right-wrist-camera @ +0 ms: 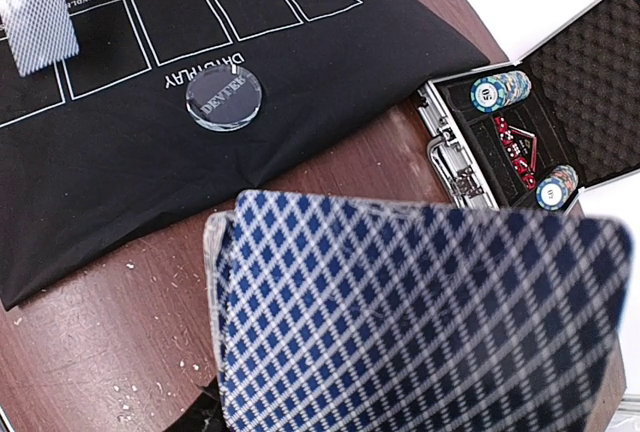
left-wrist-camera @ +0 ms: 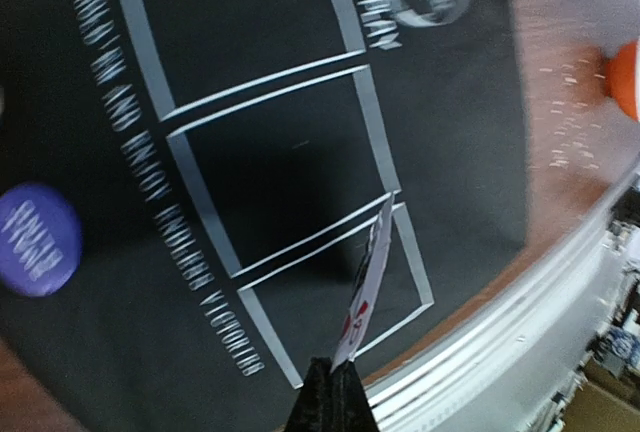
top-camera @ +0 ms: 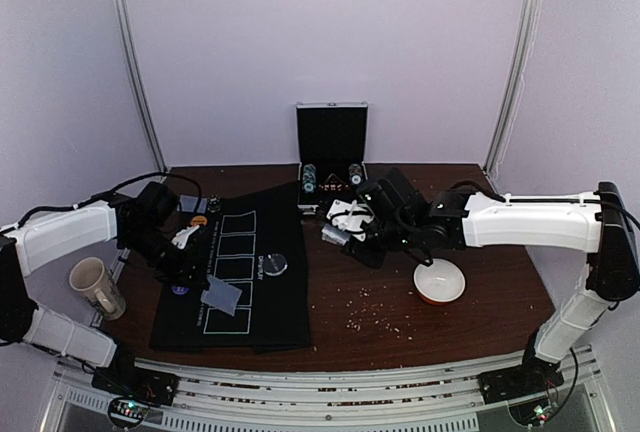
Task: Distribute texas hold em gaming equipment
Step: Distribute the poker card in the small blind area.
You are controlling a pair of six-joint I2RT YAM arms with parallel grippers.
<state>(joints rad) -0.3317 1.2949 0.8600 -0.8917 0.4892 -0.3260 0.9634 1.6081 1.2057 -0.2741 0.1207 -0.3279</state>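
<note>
Top external view showed the brown table (top-camera: 480,337) carrying the black mat (top-camera: 270,330) on its left half. The five outlined boxes (top-camera: 238,247) printed on that mat lay bare as far as I could see, with no card down in any of them. At the table's far edge the metal case (top-camera: 331,142) stood open with the chips (right-wrist-camera: 497,89) sitting in its slots, though I judged some already handed out.

My right gripper (top-camera: 348,224) was clamped on the deck (right-wrist-camera: 420,322), held above the bare wood between the mat's right edge and the case. Its blue diamond backs filled most of the right wrist view.

My left gripper (left-wrist-camera: 330,394) was pinched tight on a single card (left-wrist-camera: 365,272), which hung tilted over the boxes nearest the mat's near edge. I could not tell whether it touched the cloth.

The smaller pieces looked placed. The clear dealer button (top-camera: 276,264) sat beside the middle of the row, the purple button (left-wrist-camera: 35,240) lay near the mat's left edge, and an orange button (top-camera: 199,220) lay by its far left corner.

By my reckoning the buttons were done, the dealing had barely begun, and the chips were partly done.
</note>
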